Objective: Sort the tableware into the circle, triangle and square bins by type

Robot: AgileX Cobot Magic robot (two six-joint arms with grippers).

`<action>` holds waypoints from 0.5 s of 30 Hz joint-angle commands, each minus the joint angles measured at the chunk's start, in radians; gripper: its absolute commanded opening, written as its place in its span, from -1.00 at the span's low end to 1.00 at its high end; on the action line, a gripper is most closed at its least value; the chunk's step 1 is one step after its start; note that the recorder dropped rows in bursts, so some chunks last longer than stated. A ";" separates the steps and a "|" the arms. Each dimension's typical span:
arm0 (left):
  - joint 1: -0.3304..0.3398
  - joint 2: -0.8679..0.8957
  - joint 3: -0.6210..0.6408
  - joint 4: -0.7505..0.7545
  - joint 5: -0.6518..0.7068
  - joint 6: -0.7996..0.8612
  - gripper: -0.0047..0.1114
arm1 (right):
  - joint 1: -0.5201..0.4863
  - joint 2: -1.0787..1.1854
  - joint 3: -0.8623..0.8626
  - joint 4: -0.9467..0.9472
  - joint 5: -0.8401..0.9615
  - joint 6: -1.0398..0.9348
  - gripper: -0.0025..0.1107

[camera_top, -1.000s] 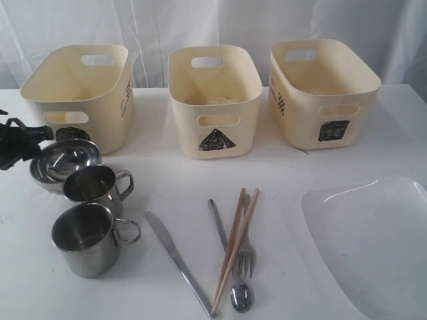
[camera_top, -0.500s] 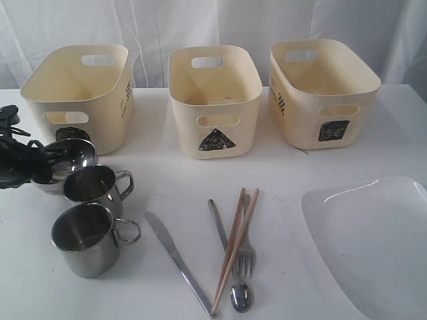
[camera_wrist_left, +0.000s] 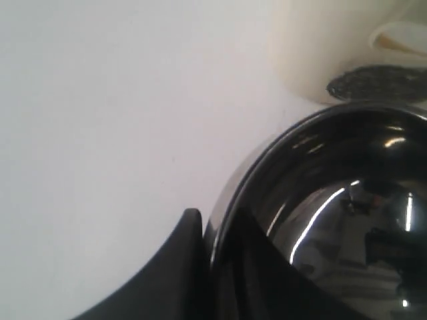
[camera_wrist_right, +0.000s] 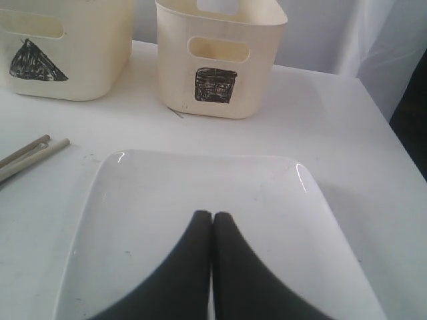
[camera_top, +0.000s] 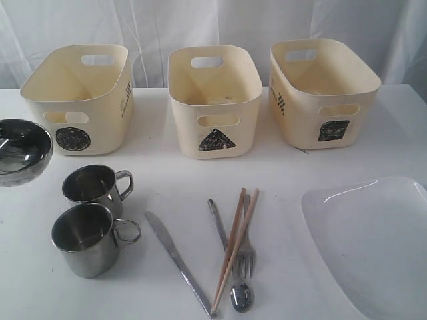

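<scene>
My left gripper (camera_wrist_left: 210, 223) is shut on the rim of the steel bowl (camera_wrist_left: 333, 220), one finger outside and one inside. That steel bowl (camera_top: 21, 150) sits at the far left edge of the exterior view, beside the circle bin (camera_top: 80, 87). Two steel mugs (camera_top: 93, 187) (camera_top: 87, 239) stand in front of it. Knife (camera_top: 177, 260), spoon (camera_top: 230, 267), fork (camera_top: 245, 257) and chopsticks (camera_top: 235, 240) lie at front centre. My right gripper (camera_wrist_right: 213, 217) is shut and empty above the large white plate (camera_wrist_right: 200, 187). No white bowl shows.
The triangle bin (camera_top: 215, 100) and square bin (camera_top: 320, 87) stand in the back row with the circle bin. The plate (camera_top: 373, 240) fills the front right corner. A white curtain hangs behind the table.
The steel bowl has moved left, away from the mugs, gripped by my left gripper, which has left the exterior view. The circle mark on the left bin is now uncovered.
</scene>
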 commanded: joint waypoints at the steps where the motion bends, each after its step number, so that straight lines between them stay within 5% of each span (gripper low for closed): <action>1: 0.001 -0.185 0.000 -0.018 0.095 0.101 -0.92 | -0.005 -0.005 0.001 -0.004 -0.004 -0.001 -0.96; 5: 0.001 -0.286 0.000 -0.059 -0.254 0.075 -0.92 | -0.005 -0.005 0.001 -0.004 -0.004 -0.001 -0.96; 11: 0.001 -0.179 -0.009 0.027 -1.090 -0.085 -0.92 | -0.005 -0.005 0.001 -0.004 -0.004 -0.001 -0.96; 15: 0.001 -0.015 -0.111 0.267 -1.188 -0.151 -0.92 | -0.005 -0.005 0.001 -0.004 -0.004 -0.001 -0.96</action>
